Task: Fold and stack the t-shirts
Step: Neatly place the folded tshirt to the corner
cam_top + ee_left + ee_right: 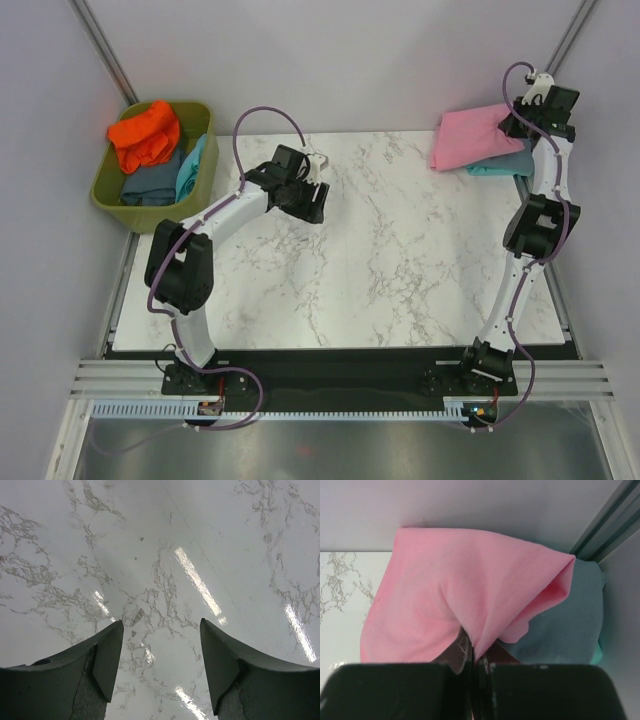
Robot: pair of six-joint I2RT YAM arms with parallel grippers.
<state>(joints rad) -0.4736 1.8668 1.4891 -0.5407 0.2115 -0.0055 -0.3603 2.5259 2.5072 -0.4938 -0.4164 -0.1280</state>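
This was a robotics lab test cell, not a home or a shop. Below the left pincer (161, 625) lay a glossy marble-patterned worktop (150, 540) that mirrored strips of overhead light. Plain pale wall panels (330, 60) closed the space in beyond and to the sides of it. They were held by bare aluminium struts (100, 45), one of which rose just right of the right pincer (472, 655). Two robot arms (215, 220) were bolted to metal rails (110, 378) at the near edge, well behind the pincers. A slotted cable duct (330, 411) ran alongside, and purple cables (265, 112) looped along each arm.
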